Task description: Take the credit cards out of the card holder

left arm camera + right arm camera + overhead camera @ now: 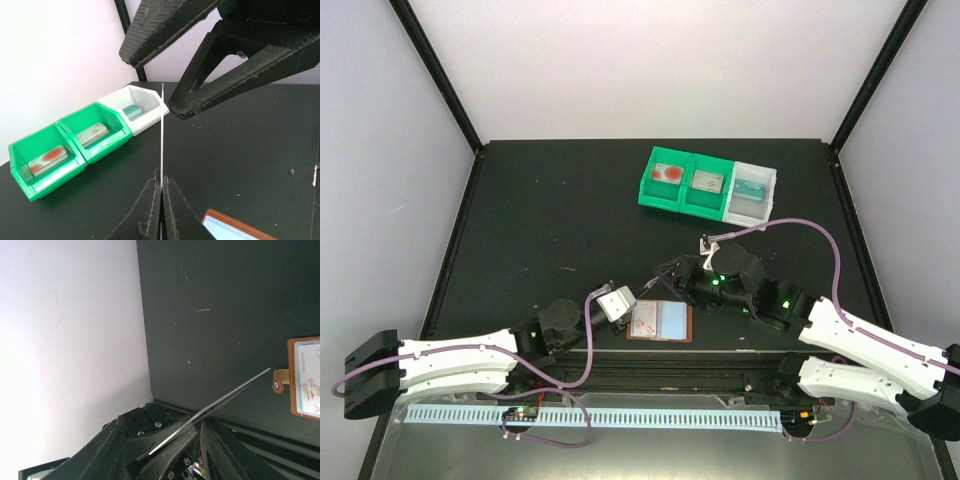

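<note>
The reddish-brown card holder point(660, 322) is lying spread open and flat on the black table point(540, 220) close to the arms' bases, its two inner halves showing a pinkish-white face and a pale blue face, and its brown tab point(280, 380) is pointing toward the left arm. Just above and beside the holder's left edge, the left gripper point(161, 182) is pinching the bottom edge of one credit card point(161, 130), its fingers pressed together on the thin plastic. The card is standing upright and clear of the holder, seen edge-on as a fine pale line in the left wrist view. The right gripper point(149, 82) is reaching in from the opposite side, with its jaws partly open and the card's free top edge sitting in the gap between them. Whether either finger is touching the card cannot be told. From the right wrist view the same card is slanting as a thin silvery strip between the parted fingers. Farther back, well apart from both grippers, two green bins point(47, 176) and a white bin point(145, 122) are sitting side by side in a row, each holding a flat, card-like item. The plain pale walls point(650, 70) are closing off the table behind them.
</note>
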You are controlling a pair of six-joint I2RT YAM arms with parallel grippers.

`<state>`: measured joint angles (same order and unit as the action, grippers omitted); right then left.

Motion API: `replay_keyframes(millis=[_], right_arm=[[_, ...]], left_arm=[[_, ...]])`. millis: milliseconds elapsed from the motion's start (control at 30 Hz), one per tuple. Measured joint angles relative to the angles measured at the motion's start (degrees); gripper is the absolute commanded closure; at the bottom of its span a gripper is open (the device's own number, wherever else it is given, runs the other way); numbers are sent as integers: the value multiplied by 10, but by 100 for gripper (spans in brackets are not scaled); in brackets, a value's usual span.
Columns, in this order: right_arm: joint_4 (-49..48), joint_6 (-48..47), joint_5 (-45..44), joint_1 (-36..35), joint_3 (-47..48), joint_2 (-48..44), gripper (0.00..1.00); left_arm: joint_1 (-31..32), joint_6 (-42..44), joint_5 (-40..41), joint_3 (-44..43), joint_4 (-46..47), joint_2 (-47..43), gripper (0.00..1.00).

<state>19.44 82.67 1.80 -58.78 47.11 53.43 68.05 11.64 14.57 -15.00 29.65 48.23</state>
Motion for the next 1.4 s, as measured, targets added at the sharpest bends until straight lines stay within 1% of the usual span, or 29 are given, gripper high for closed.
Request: replay_keyframes(millis=[167,233,267,333,400,433,467,533,667,733,833,900,1067,1200,1400], right_arm=[[-3,6,11,0,-1,16,60],[-12,12,14,0,-8,16,63],[-12,14,15,0,-11,16,67],[-13,19,15,0,-17,17,83],[-13,19,14,0,-19,17,96],[-13,20,13,0,-20,17,99],[-13,19,12,0,-21,17,99],[-14,16,10,0,-26,16,99],[-26,-16,5,0,-45,11,99],[-32,-41,-2,0,-57,5,99],[-38,-82,-16,0,-76,-16,99],[-43,-115,-26,0,-89,-37,99],[-63,-203,-49,0,-143,-114,99],[-65,-271,-54,0,-176,-169,99],[-30,-361,-71,1,-141,-155,99]], left_arm=[[8,7,8,0,-1,3,98],[11,12,12,0,1,6,98],[12,15,14,0,2,8,98],[16,20,19,0,4,15,98],[19,25,23,0,4,20,98],[20,28,27,0,4,22,98],[21,32,36,0,4,24,96],[21,34,44,0,3,24,85],[23,14,59,-6,-27,14,56],[24,-5,61,-21,-60,0,47],[25,-43,58,-37,-99,-31,39],[25,-69,55,-38,-119,-56,31],[20,-165,45,-60,-205,-106,19],[5,-239,23,-86,-255,-133,2],[-56,-342,-44,-104,-303,-141,1]])
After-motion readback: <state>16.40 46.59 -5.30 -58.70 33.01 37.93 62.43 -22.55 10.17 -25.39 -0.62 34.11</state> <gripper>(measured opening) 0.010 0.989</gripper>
